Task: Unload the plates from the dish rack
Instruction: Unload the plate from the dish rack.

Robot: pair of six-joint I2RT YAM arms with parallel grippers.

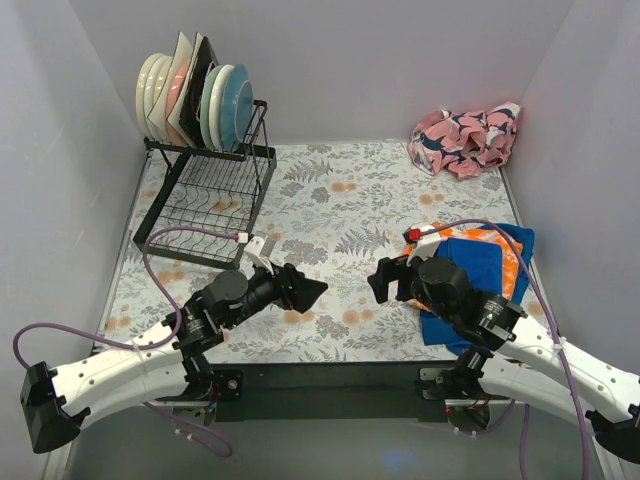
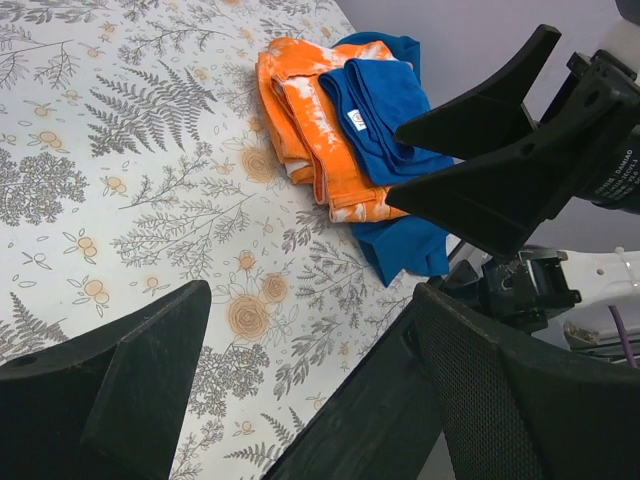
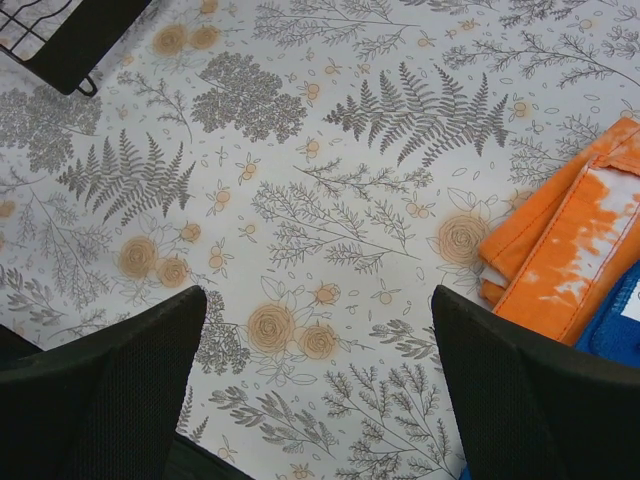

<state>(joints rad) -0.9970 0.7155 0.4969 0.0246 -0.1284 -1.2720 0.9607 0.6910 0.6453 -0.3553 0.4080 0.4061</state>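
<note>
a table cover (image 1: 350, 200) printed with grey ferns and orange flowers spreads over the whole surface. a crumpled pink patterned cloth (image 1: 466, 138) lies at about 2 o'clock from the table's middle, in the far corner. a folded orange and blue cloth (image 1: 495, 262) lies flat at about 3 o'clock, well apart from the pink one, with a small white label on its blue layer.
</note>
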